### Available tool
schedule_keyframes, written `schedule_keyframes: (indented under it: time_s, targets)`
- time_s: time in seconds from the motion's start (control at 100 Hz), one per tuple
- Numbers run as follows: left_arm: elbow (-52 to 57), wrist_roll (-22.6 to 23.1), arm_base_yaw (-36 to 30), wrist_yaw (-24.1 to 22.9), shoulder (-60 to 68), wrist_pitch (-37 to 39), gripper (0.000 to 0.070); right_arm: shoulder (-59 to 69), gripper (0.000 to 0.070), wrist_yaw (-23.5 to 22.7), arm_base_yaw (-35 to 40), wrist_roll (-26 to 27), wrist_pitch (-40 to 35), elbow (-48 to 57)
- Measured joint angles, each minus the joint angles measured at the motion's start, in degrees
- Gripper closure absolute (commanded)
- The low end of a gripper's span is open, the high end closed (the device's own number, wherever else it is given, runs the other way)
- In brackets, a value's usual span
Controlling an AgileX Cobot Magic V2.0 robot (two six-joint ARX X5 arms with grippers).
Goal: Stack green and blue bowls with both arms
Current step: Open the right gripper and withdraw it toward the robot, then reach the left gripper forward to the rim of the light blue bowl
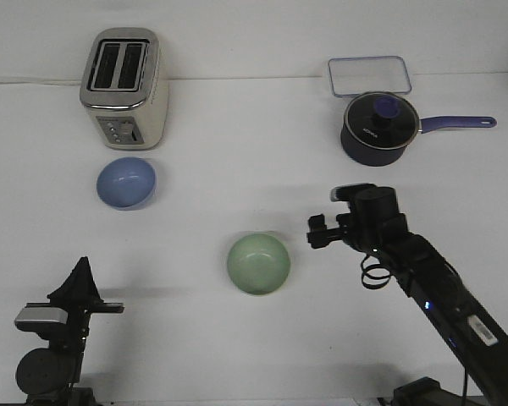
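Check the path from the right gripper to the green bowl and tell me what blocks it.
Nothing visible blocks it. The right gripper sits just beside the green bowl, with only bare table between them.

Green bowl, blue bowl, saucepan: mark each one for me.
green bowl [258, 264], front view, middle of its inner hollow.
blue bowl [126, 182], front view, middle of its inner hollow.
saucepan [381, 118], front view, on its lid near the knob.

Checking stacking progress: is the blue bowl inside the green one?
No, the blue bowl sits apart by the toaster, the green bowl empty.
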Motion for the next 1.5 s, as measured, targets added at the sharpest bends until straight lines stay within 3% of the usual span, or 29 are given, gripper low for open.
schedule_keyframes:
  time_s: [0.31, 0.45, 0.76, 0.91, 1.23, 1.34, 1.5]
  targets:
    - [0.0, 0.0, 0.0, 0.0, 0.0, 0.0, 0.0688, -10.4, 0.0161, 3.3, -10.9, -8.1, -2.1, 0.0]
    - [0.0, 0.0, 0.0, 0.0, 0.0, 0.0, 0.0688, -13.7, 0.0161, 3.3, -12.0, -10.0, 2.9, -3.4]
    - [0.0, 0.0, 0.0, 0.0, 0.0, 0.0, 0.0688, -24.1, 0.0161, 3.5, -12.2, -10.4, 21.0, -22.4]
    - [0.0, 0.0, 0.0, 0.0, 0.0, 0.0, 0.0688, -27.9, 0.0161, 4.2, -12.2, -10.3, 22.0, -27.5]
    - [0.3, -0.2, 0.0, 0.0, 0.0, -0.3, 0.0688, -29.6, 0.0161, 4.5, -12.2, -10.2, 24.4, -27.6]
    - [3.9, -0.6, 0.0, 0.0, 0.8, -2.7, 0.0688, -29.7, 0.0161, 4.6, -12.2, -10.2, 24.5, -27.6]
    - [18.9, -0.9, 0.0, -0.1, 7.8, -12.0, 0.0688, -29.7, 0.0161, 4.7, -12.2, -10.2, 24.5, -27.6]
